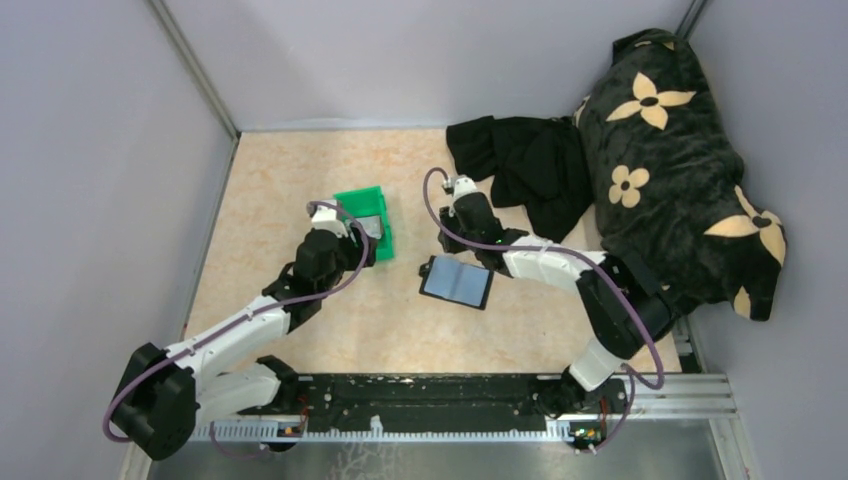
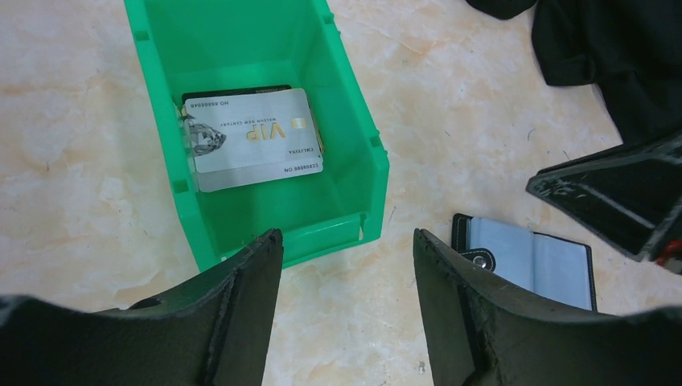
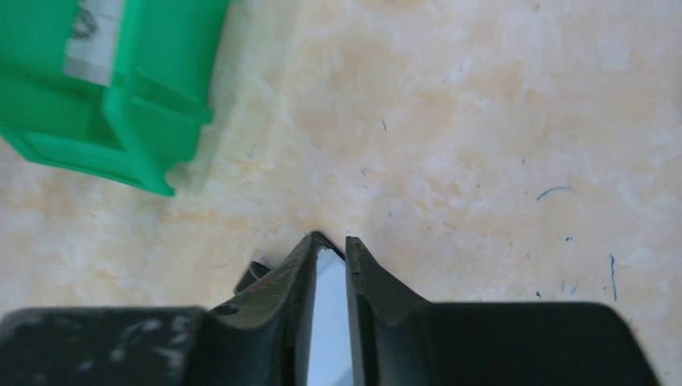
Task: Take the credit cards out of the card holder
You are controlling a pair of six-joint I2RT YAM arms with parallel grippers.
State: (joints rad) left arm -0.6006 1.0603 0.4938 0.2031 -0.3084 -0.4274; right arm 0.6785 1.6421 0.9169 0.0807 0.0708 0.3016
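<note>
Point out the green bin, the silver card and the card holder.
green bin [image 2: 322, 229]: left wrist view, front wall.
silver card [image 2: 253, 138]: left wrist view, printed face.
card holder [image 2: 523, 257]: left wrist view, grey inner face.

Plain pale lilac walls [image 1: 90, 150] close in the surface [image 1: 280, 170] on three sides, with grey metal posts [image 1: 195, 65] in the far corners. The surface is beige and marbled, with a few dark specks, under even, soft light. A black rail [image 1: 420, 390] runs along its near edge. A black cushion [image 1: 680, 180] with cream flowers fills the far right corner, with a black cloth [image 1: 530, 165] beside it.
</note>
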